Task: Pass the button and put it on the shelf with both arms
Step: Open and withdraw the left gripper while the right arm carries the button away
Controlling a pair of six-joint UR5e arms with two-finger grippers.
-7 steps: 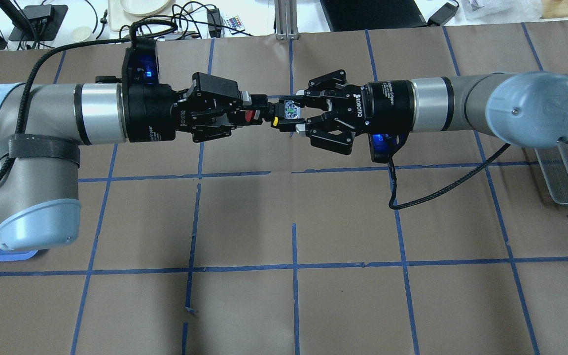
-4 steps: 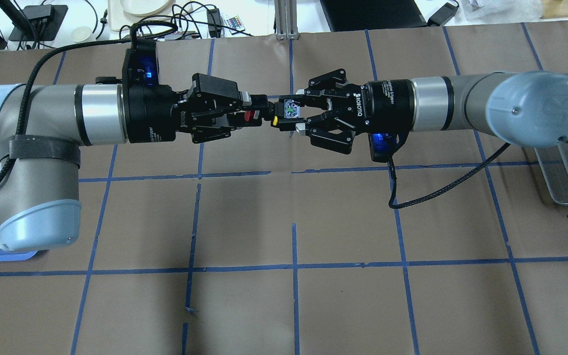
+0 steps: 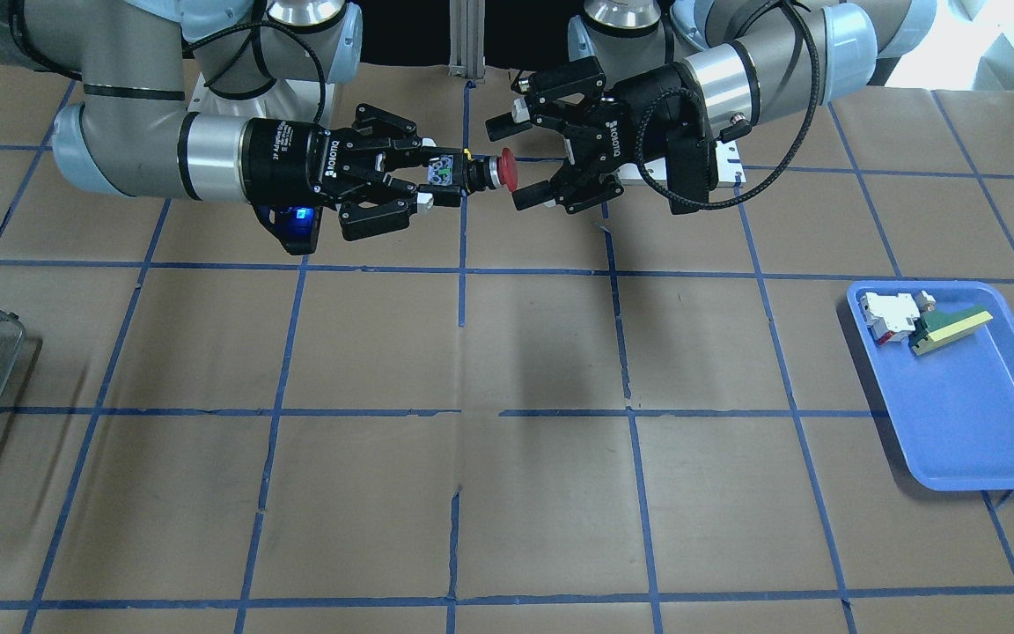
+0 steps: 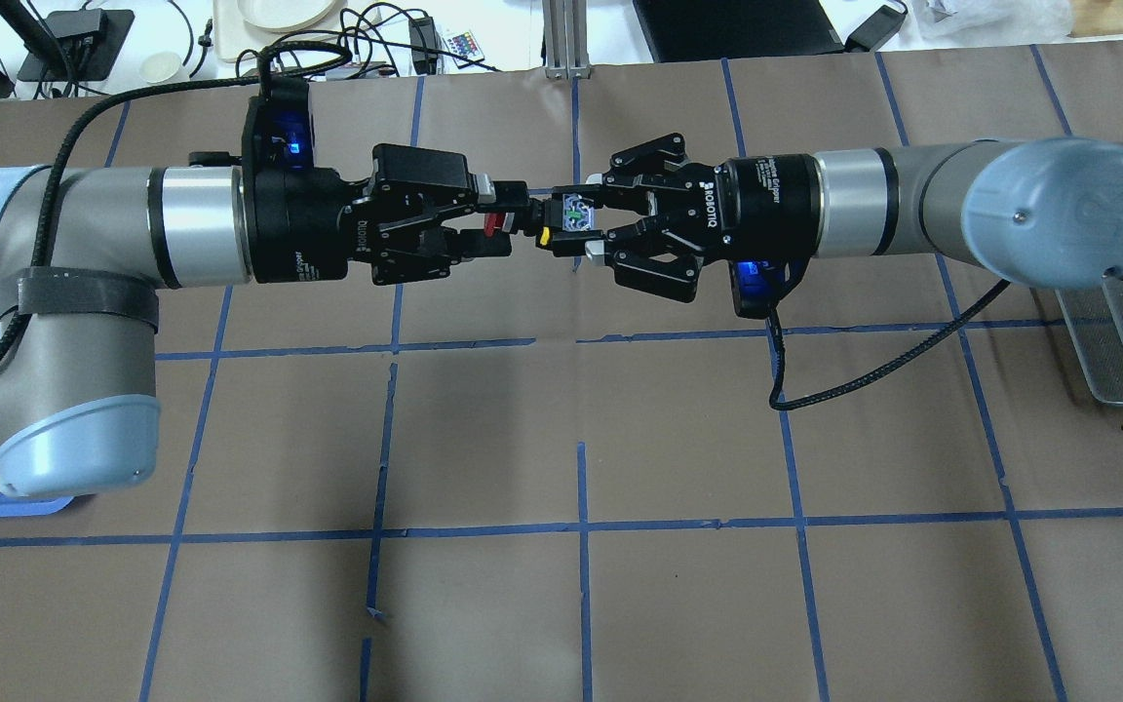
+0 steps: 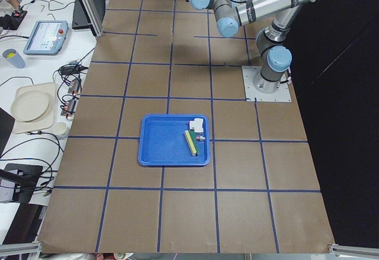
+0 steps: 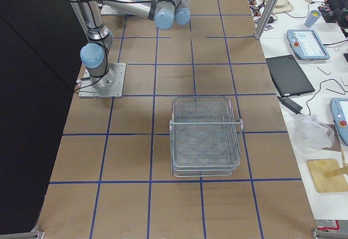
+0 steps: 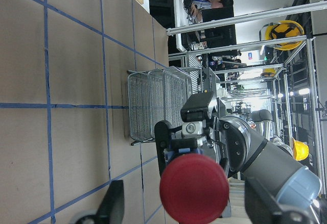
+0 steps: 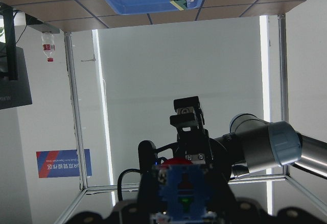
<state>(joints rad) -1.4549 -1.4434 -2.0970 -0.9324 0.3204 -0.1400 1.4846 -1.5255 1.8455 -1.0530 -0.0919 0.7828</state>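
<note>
**Over the brown table, a button waits between two grippers**

Brown paper with blue tape lines covers the table (image 3: 507, 493). High above it, near the robot's side, the two arms meet nose to nose.

The button (image 3: 482, 173) is up in the air between them, not on the table. The right gripper (image 3: 437, 176) has its fingers closed tight on the button's blocky base. The left gripper (image 3: 514, 160) is spread wide. Its fingers sit on both sides of the red cap with a gap on each side, so it holds nothing.

The button looks small, hard and light. It should not bend or squash. The round cap looks smooth, so I think fingers could slip off it. The blocky base has flat sides, and that looks like the best place to hold.

The button lies on its side. Its long way runs straight from one gripper to the other. The red cap points at the left gripper, and the base points back into the right one.

The shelf (image 6: 205, 135) stands far off on the robot's right. A blue tray (image 3: 965, 423) lies far off on its left.
</note>
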